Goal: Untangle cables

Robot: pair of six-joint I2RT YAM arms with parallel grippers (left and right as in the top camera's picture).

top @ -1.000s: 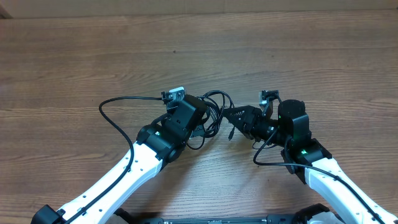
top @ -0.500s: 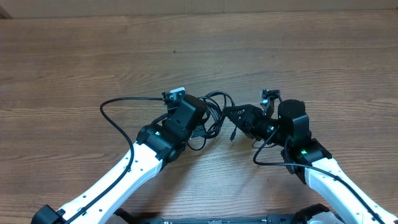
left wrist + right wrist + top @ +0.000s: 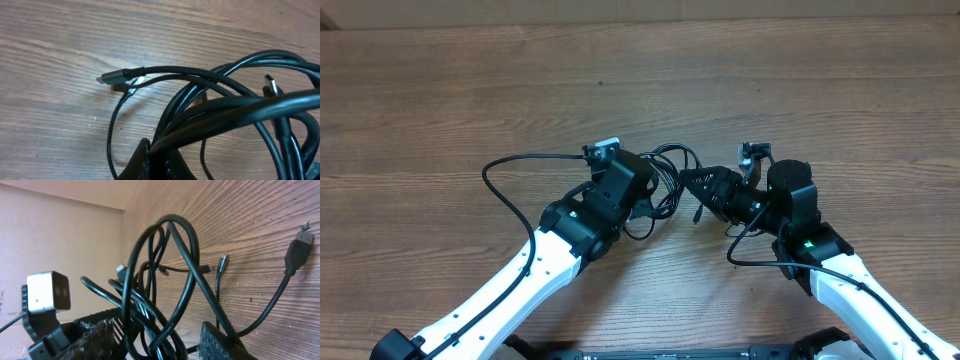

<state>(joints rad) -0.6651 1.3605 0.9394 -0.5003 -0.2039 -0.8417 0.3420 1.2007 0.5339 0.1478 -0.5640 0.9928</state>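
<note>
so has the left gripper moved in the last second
yes, slightly: the left gripper has edged right, toward the cables, judged against the dark speck in the wood above it.

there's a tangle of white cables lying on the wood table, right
Wrong colour: the cables are black, not white, as the left wrist view shows. They are tangled, but they are held up above the wood table.

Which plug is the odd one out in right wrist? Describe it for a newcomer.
Above the wooden table, right of the looped cables, one cord runs toward the top-right corner. Its plug is chunky, black, blue-tipped; the other plugs are slim.
</note>
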